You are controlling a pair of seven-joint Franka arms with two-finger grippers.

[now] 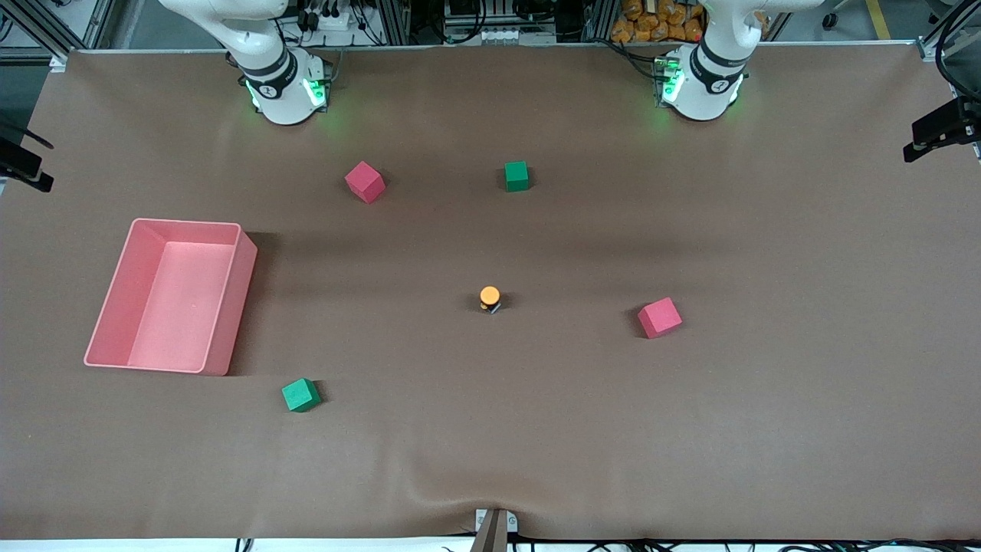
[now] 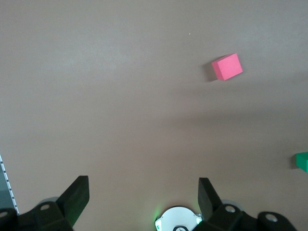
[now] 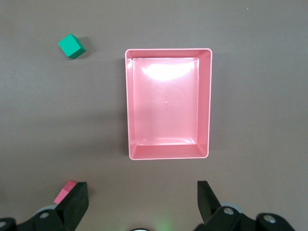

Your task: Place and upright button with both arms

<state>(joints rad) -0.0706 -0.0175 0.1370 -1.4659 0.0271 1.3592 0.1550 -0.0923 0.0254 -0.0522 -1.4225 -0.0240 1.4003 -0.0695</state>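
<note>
Button (image 1: 490, 296) upright among two red cubes, two green cubes; both end effectors open, empty.

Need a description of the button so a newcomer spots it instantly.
Start at the pink bin toward the right arm's end of the table, then move along to mid-table. The button sits there alone, between a green cube farther from the front camera and a red cube toward the left arm's end. It alone has a round orange cap on a small black body.
</note>
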